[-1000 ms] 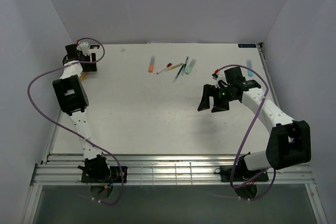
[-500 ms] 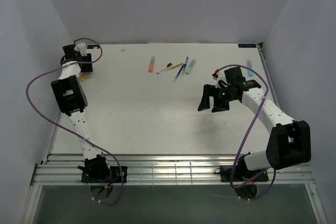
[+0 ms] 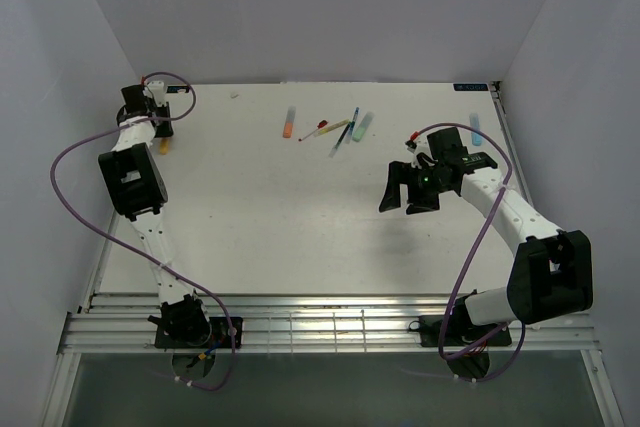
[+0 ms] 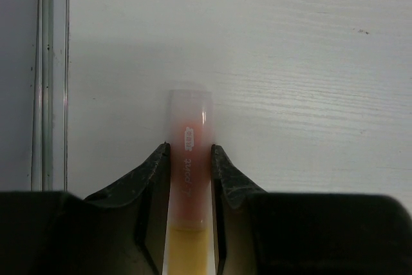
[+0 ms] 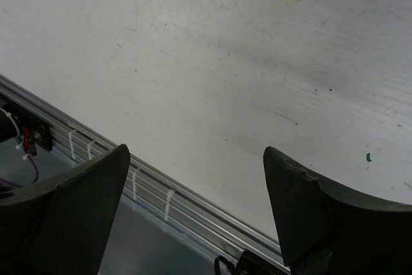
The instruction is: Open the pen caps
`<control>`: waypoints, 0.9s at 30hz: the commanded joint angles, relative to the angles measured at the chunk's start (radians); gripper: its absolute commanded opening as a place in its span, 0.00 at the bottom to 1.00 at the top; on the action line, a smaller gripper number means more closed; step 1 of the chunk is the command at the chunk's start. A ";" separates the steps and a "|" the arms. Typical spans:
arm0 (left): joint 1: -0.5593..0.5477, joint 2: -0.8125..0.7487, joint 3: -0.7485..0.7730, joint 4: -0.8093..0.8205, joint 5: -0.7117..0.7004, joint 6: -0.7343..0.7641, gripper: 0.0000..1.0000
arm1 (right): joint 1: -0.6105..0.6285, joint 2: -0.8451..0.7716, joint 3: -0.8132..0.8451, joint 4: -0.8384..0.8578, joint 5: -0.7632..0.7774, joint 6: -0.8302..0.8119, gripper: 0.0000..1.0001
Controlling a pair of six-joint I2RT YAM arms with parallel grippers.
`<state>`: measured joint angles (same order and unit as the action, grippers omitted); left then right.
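Left claw (image 4: 190, 154) clamped on orange pen (image 4: 189, 115); right claw (image 5: 196, 156) spread wide above table (image 5: 257, 62).

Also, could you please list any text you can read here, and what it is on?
"point": lengthwise on the orange pen held between the left fingers.
Too blurred to read: the small white mark just above it on that pen.
Too small to read: the dark label at the far right edge of the table.
Right wrist view: no text.
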<state>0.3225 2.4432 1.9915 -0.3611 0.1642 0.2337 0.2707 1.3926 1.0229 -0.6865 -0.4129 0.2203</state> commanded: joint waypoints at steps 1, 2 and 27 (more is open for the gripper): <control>-0.014 -0.061 -0.011 -0.006 -0.008 -0.020 0.00 | 0.005 -0.018 0.039 -0.016 0.055 0.002 0.90; -0.016 -0.070 -0.020 -0.007 -0.020 -0.027 0.00 | 0.005 -0.017 0.046 -0.016 0.056 0.025 0.90; -0.319 -1.044 -0.928 0.260 0.262 -1.120 0.00 | 0.061 -0.135 -0.034 0.225 -0.351 0.252 0.90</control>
<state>0.1196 1.5173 1.1469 -0.1585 0.4198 -0.6746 0.3141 1.2575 0.9337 -0.5064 -0.7570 0.4469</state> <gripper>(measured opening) 0.357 0.900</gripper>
